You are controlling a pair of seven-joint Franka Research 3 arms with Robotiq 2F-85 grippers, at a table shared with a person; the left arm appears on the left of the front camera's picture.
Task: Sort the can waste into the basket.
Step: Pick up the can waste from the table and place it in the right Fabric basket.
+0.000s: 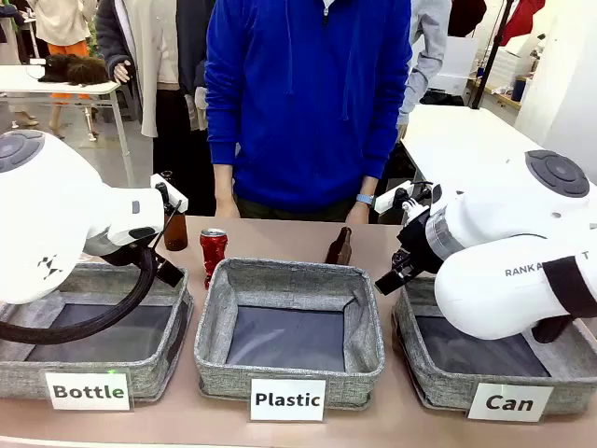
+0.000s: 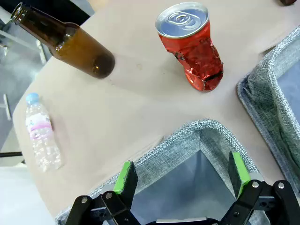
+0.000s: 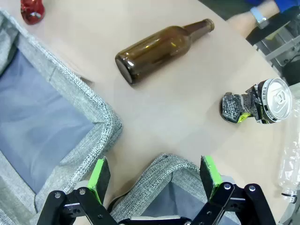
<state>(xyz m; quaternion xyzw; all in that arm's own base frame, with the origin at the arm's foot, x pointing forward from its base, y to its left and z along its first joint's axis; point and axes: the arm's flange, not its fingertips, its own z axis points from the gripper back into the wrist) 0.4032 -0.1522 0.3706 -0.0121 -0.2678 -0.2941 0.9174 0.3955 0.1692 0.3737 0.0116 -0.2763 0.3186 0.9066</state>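
Left gripper (image 2: 182, 168) first: the jaws are spread wide with nothing between them, hanging over a corner of the Bottle basket (image 2: 194, 127). The red can (image 2: 192, 47) stands on the table (image 2: 117, 117) beyond that corner, well past the fingertips. It's dented, silver top up, near the Plastic basket (image 2: 269, 84). A brown bottle (image 2: 70, 44) stands off to one side of it, and a clear plastic bottle (image 2: 40, 136) lies farther out.

Over to the right gripper (image 3: 153, 168): its jaws are parted too and hold nothing, above a corner of the Can basket (image 3: 140, 185). The black-and-silver can (image 3: 255, 107) sits on the table outside that basket, off beyond one finger and well apart from it. A second brown bottle (image 3: 159, 47) is ahead of the jaws.

From the front we see the three baskets in a row, each showing its dark base. The red can is behind the gap between Bottle and Plastic, on the table.
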